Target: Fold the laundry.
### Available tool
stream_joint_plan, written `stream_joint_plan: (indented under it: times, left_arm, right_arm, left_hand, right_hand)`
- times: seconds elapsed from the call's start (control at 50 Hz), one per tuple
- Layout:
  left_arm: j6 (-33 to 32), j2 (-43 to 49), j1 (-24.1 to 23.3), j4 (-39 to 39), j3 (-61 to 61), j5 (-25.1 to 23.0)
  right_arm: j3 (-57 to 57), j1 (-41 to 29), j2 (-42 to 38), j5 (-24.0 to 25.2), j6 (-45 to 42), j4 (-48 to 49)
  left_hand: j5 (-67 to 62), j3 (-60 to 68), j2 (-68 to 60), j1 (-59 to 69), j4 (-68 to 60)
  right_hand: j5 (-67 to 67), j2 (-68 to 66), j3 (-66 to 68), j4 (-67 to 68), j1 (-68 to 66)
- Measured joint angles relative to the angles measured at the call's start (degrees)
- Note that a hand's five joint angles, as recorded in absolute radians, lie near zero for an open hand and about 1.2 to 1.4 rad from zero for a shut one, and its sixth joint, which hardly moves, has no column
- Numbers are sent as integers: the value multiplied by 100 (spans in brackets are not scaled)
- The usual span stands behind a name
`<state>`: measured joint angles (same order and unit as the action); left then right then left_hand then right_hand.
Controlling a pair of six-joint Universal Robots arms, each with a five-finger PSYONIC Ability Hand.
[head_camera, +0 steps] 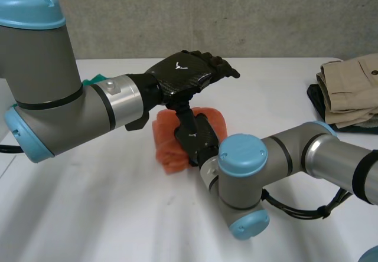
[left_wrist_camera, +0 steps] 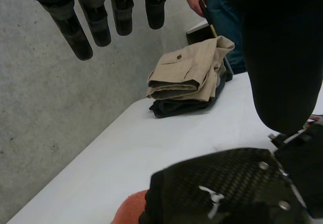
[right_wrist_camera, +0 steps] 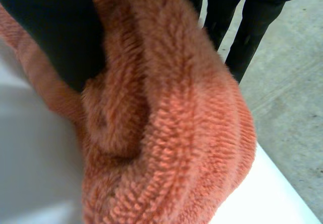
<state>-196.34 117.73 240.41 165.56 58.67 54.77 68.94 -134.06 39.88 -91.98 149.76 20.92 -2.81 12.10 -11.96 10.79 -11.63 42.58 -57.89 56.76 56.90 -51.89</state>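
1. Your right hand (head_camera: 198, 139) pinches a fold of the orange cloth (head_camera: 166, 153) between thumb and fingers, holding it on the table (head_camera: 88, 203).
2. Your left hand (head_camera: 188, 72) hovers above it, fingers straight and empty, likely keeping clear.

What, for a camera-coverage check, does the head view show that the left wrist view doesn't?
Head view adds the left arm, the right arm, the left hand from above and a teal cloth by the left arm. Left wrist view adds the left hand's straight fingers and a person beside the table. Shared: the right hand on the orange cloth, folded beige trousers atop dark clothes, the white table.
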Motion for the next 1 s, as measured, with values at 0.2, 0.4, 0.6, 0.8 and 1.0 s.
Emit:
stream_joint_plan:
  times: [0.2, 0.4, 0.6, 0.8, 1.0]
  left_arm:
    - [18, -84, -40, 159, -54, 27]
    - [207, -528, -132, 756, -115, 437]
    - [819, -838, -162, 1296, -78, 637]
    - [898, -782, -193, 1318, 162, 624]
    - [846, -593, -320, 1312, 446, 622]
  right_arm:
    - [-386, 531, 213, 25, 79, 78]
    - [-525, 1898, 1540, 328, 100, 1002]
    - [-565, 3646, 2233, 1113, 203, 1921]
    - [-259, 5267, 1360, 2346, 971, 2028]
    - [0, 6335, -8, 3734, 993, 2045]
  left_hand:
    - [0, 0, 0, 0, 0]
    - [0, 0, 0, 0, 0]
    - [0, 0, 0, 0, 0]
    - [0, 0, 0, 0, 0]
    - [0, 0, 0, 0, 0]
  right_hand:
    - [713, -609, 890, 1014, -354]
    - [713, -609, 938, 1082, -354]
    - [713, -609, 962, 1109, -354]
    - [713, -609, 962, 1109, -354]
    - [1149, -609, 962, 1135, -354]
